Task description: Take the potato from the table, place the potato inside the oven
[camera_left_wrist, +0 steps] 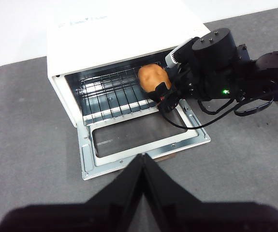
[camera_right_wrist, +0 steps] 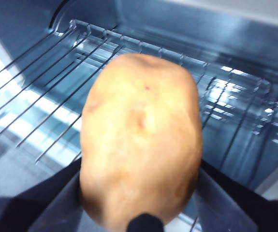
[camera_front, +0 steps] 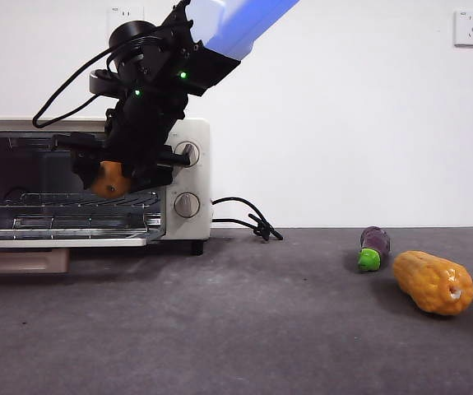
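Note:
The orange-brown potato (camera_front: 109, 179) (camera_left_wrist: 152, 77) (camera_right_wrist: 141, 140) is held by my right gripper (camera_front: 114, 177) (camera_left_wrist: 159, 86) (camera_right_wrist: 141, 193), which is shut on it. It hangs just above the wire rack (camera_right_wrist: 56, 92) at the mouth of the cream-white oven (camera_front: 188, 140) (camera_left_wrist: 109, 34). The oven door (camera_left_wrist: 134, 137) lies folded down flat on the dark grey table (camera_front: 236, 329). My left gripper (camera_left_wrist: 142, 157) hovers high in front of the oven, shut and holding nothing.
A purple eggplant (camera_front: 373, 247) with a green cap and a yellow-orange corn cob (camera_front: 433, 282) lie on the table at the right. The oven's black cord (camera_front: 248, 218) trails from its right side. A white wall stands behind.

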Controlling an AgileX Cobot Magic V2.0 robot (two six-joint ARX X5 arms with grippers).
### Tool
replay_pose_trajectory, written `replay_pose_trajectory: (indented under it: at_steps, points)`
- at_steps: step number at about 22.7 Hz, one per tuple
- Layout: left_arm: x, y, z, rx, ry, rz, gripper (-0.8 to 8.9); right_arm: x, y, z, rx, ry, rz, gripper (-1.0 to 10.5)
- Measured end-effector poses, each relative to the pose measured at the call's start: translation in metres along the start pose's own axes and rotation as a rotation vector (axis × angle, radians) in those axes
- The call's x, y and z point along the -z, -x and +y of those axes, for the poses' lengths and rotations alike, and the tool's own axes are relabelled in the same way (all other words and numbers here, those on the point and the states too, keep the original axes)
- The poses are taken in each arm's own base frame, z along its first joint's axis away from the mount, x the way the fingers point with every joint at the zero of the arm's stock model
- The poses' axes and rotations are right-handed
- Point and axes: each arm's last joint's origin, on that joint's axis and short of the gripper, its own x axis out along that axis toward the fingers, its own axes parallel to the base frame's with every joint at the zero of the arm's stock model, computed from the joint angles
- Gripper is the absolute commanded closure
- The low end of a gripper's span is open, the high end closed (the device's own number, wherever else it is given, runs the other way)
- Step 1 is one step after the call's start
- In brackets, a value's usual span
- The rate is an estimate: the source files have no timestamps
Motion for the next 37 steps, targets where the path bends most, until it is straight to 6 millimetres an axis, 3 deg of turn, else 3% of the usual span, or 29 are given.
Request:
replay_pose_trajectory:
  at_steps: [2, 4, 14, 18, 25, 33, 35, 37]
  points:
    - [0.0, 0.0, 0.0, 0.0, 0.0, 0.0, 8.19, -0.001, 0.0, 0.0, 0.004, -0.003, -0.01, 3.8]
    - [0.0, 0.0, 0.0, 0.0, 0.0, 0.0, 8.18, -0.002, 0.0, 0.0, 0.005, -0.011, -0.022, 3.4]
    - [0.0, 0.0, 0.0, 0.0, 0.0, 0.0, 8.19, -0.005, 0.002, 0.005, 0.007, -0.043, -0.033, 3.4]
    - [0.0, 0.0, 0.0, 0.0, 0.0, 0.002, 8.19, -0.017, 0.009, 0.009, 0.06, -0.036, -0.007, 3.4]
    - [0.0, 0.0, 0.0, 0.0, 0.0, 0.002, 8.19, -0.047, 0.032, 0.029, 0.097, -0.023, -0.018, 3.4]
    - [0.0, -0.001, 0.0, -0.006, -0.008, 0.003, 8.18, -0.061, 0.067, 0.05, 0.108, 0.01, 0.151, 3.5]
    - [-0.001, -0.001, 0.0, -0.007, -0.02, 0.005, 8.19, -0.065, 0.079, 0.053, 0.139, 0.032, 0.192, 4.0]
    - [-0.002, -0.003, 0.0, -0.016, -0.038, -0.001, 8.19, -0.072, 0.092, 0.054, 0.162, 0.051, 0.225, 5.2]
